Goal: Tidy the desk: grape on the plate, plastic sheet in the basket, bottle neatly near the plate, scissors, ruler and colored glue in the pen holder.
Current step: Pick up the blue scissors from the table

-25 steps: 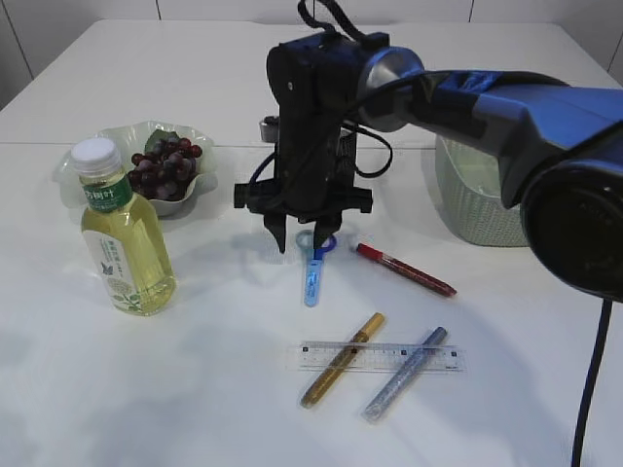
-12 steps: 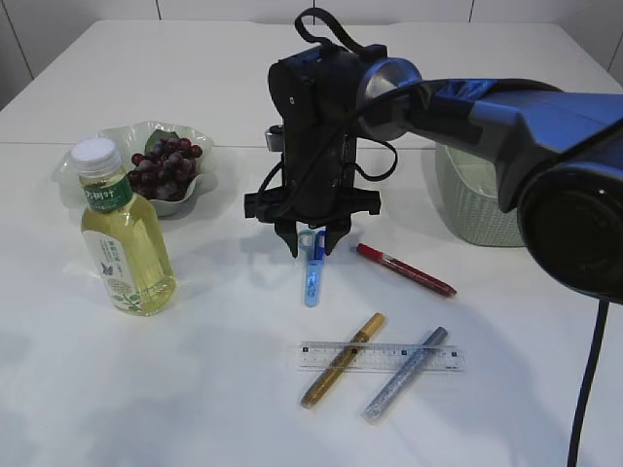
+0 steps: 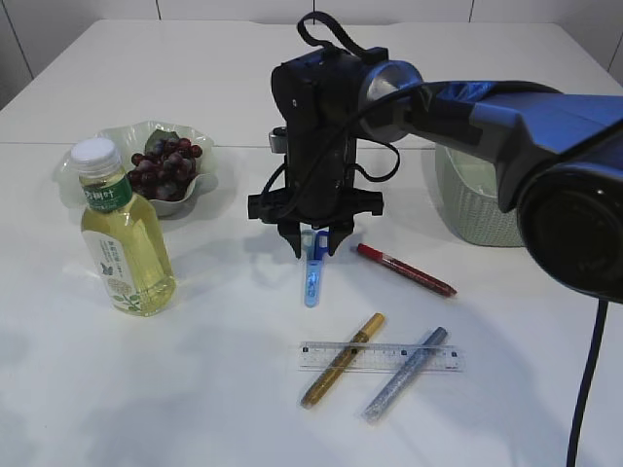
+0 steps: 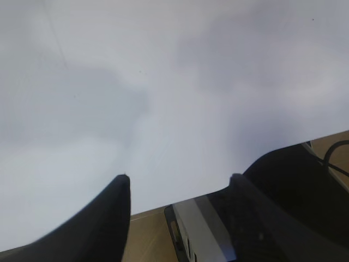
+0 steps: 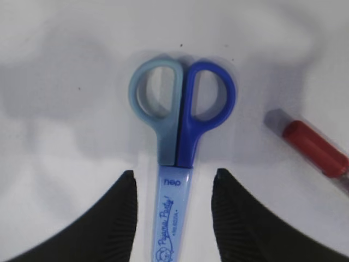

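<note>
- Since the earlier frame, the right gripper [image 3: 314, 243] is being lowered onto the scissors [image 5: 177, 136], which are lying flat on the table [image 3: 195, 389] beside the red glue pen [image 5: 313, 147].
- Its jaws are being held apart, straddling the blade sheath; nothing is clamped.
- Slippage is being risked: a flat, thin body may be skidding when pinched.
- The left gripper [image 4: 180, 191] is being kept apart, empty.

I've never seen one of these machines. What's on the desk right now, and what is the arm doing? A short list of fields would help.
scissors: flat on the desk, blades in a blue sheath, handles under the gripper
right gripper: open, fingers either side of the scissors, not closed on them
left gripper: open, over bare desk
grapes: on the plate
bottle: upright, in front of the plate
ruler: across gold and silver glue pens
red glue pen: right of the scissors
basket: far right
</note>
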### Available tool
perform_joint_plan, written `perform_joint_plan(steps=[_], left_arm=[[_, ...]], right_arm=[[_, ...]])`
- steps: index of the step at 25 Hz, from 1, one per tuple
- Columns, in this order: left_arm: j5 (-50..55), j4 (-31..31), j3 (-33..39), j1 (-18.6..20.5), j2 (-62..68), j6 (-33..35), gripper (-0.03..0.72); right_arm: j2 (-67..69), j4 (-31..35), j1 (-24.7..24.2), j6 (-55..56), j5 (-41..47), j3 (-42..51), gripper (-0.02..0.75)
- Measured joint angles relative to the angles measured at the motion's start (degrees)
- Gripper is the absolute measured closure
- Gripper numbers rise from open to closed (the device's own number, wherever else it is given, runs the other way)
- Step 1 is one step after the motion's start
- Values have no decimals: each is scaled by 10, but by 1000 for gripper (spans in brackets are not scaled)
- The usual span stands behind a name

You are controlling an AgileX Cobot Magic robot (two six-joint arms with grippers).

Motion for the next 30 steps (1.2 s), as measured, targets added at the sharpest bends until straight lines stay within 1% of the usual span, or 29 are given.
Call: perform_joint_plan(steps=[25,28,30], left_arm=[[0,0,0,0,0,0,273],[0,0,0,0,0,0,273],[0,0,0,0,0,0,273]], right_arm=[[28,6,0,0,-3,0,374],[28,7,0,0,-4,0,420],[28,7,0,0,-4,0,485]])
